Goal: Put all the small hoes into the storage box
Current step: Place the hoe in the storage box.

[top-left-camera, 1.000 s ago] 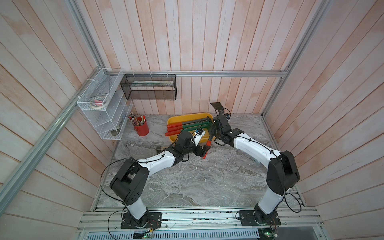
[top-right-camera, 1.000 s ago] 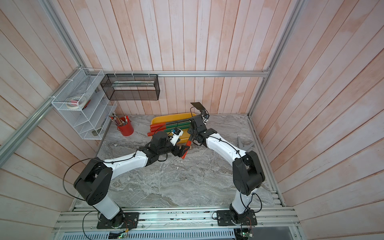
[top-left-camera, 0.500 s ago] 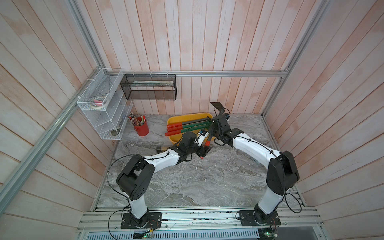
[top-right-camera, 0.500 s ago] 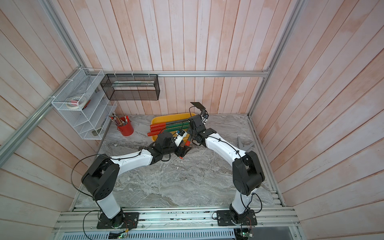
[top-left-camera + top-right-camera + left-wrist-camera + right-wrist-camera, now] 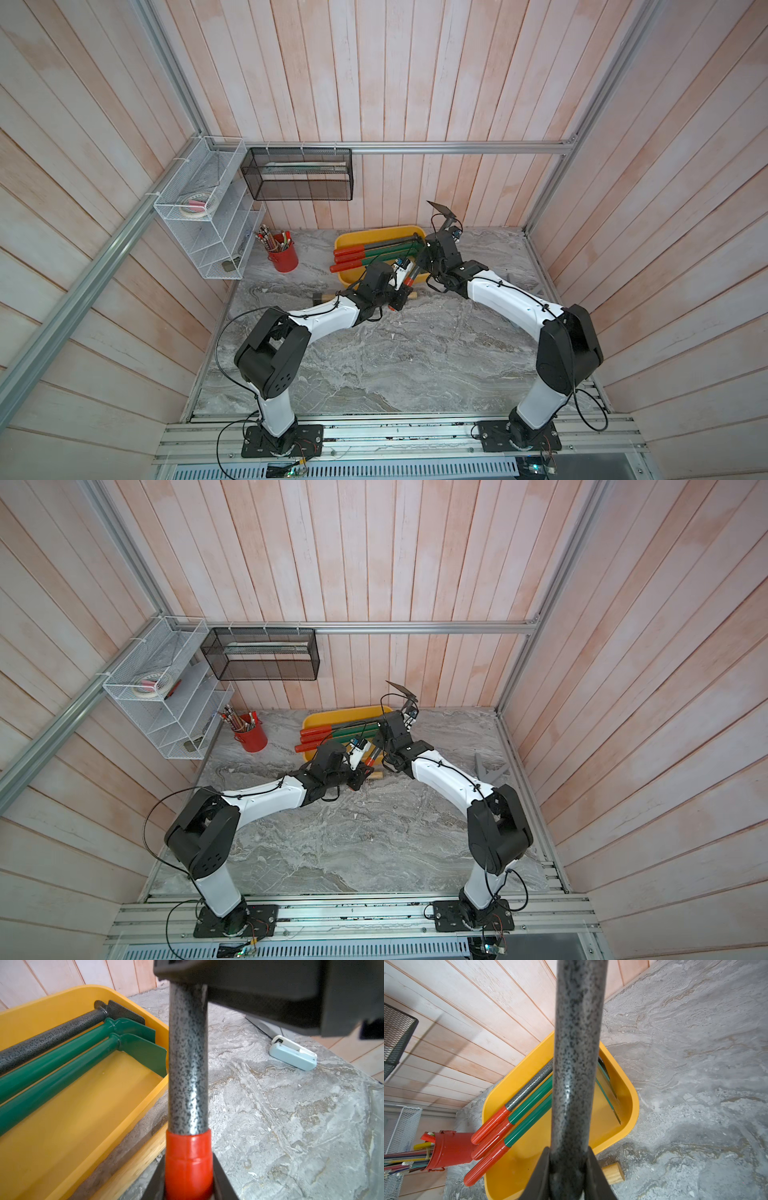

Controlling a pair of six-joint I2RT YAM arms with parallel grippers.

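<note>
**A:** What's different from a second ago?
**B:** The left jaws stood wide then. Now they pinch the red grip of the small hoe [image 5: 188,1064], and that arm has pushed in toward 12 o'clock. The right jaws clamp its speckled grey shaft higher up.
**A:** Where is the hoe?
**B:** In the air, slanting over the storage box's [image 5: 374,235] 3 o'clock end. Its dark blade is high and its grip is low, just outside the 5 o'clock corner.
**A:** What's in the box?
**B:** Three hoes lie along its 12 o'clock side, one speckled grey and two glossy green. Their red grips overhang the rolled rim at 9 o'clock. The 6 o'clock half shows bare, smooth yellow floor.
**A:** Other containers?
**B:** A red pail [image 5: 283,259] of pencils sits at the box's 9 o'clock. A white wire rack [image 5: 216,249] has a tape roll [image 5: 195,205] on its top tier.
**A:** And the edges?
**B:** A wooden handle [image 5: 133,1167] lies on the marbled worktop [image 5: 374,365], just beside the 6 o'clock rim.
</note>
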